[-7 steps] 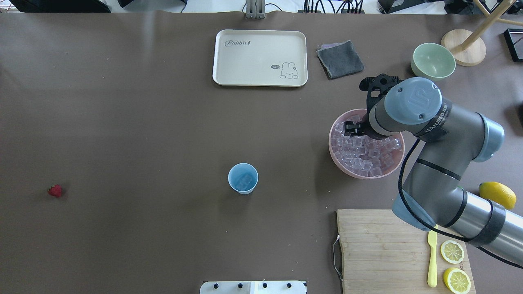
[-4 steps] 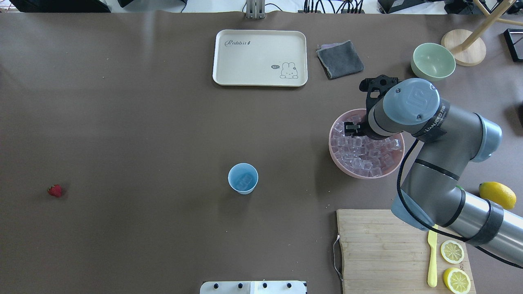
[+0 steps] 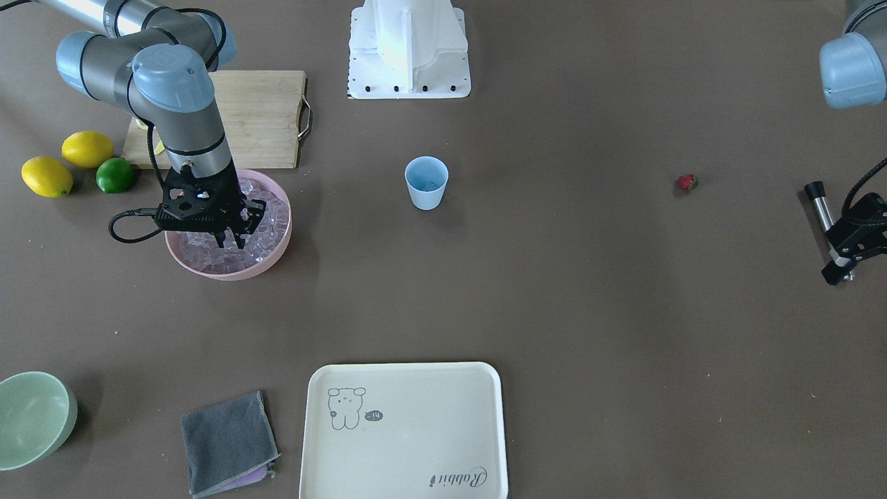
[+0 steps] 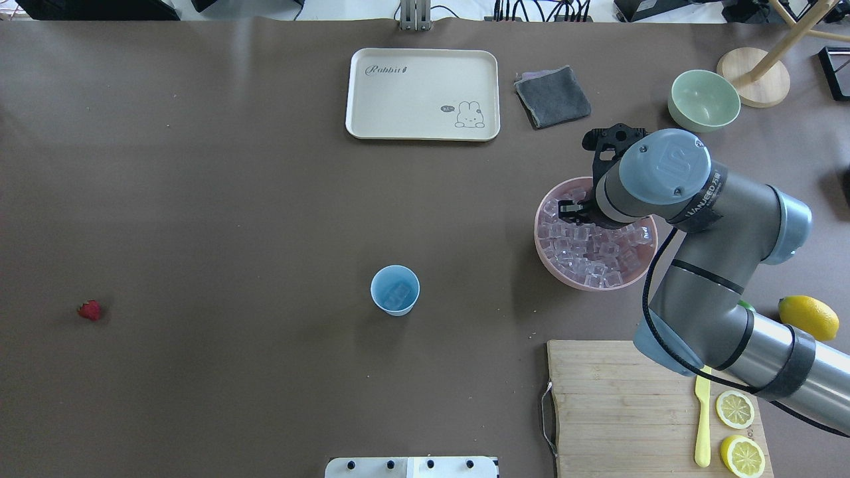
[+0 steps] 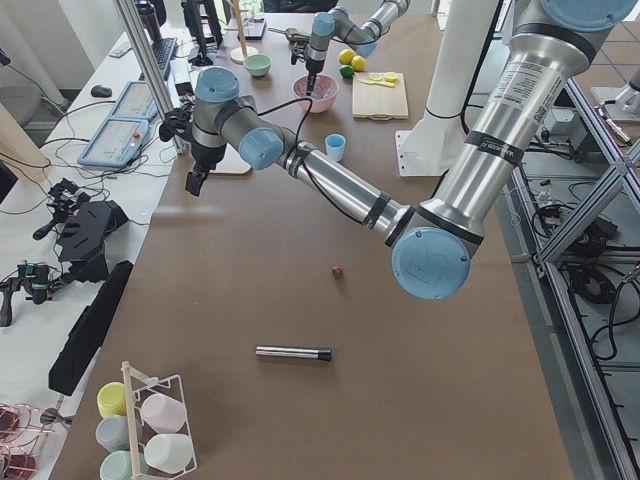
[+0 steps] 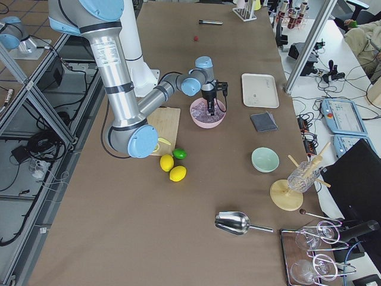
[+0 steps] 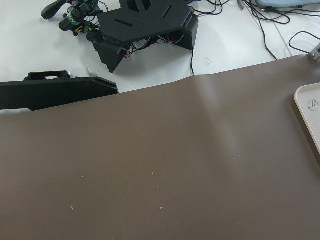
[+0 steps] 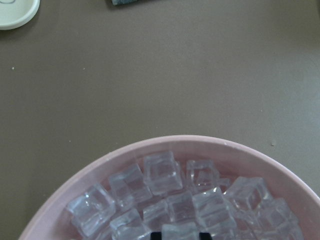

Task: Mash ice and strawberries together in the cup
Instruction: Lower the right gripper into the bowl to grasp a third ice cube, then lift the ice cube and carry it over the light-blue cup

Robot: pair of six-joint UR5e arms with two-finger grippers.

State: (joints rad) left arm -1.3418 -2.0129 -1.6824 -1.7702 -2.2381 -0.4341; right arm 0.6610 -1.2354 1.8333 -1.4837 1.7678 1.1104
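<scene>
The right end effector (image 3: 231, 240) dips into the pink bowl (image 3: 232, 272), its fingers set either side of one cube of ice (image 8: 160, 172); whether they clench it I cannot tell. The cup (image 4: 395, 290) stands upright in the middle of the desk (image 4: 219, 199), a cube inside. The strawberry (image 4: 89, 310) lies far to the left. The left end effector (image 5: 191, 184) hangs empty above the desk edge, and I cannot tell whether its grip is open or closed
</scene>
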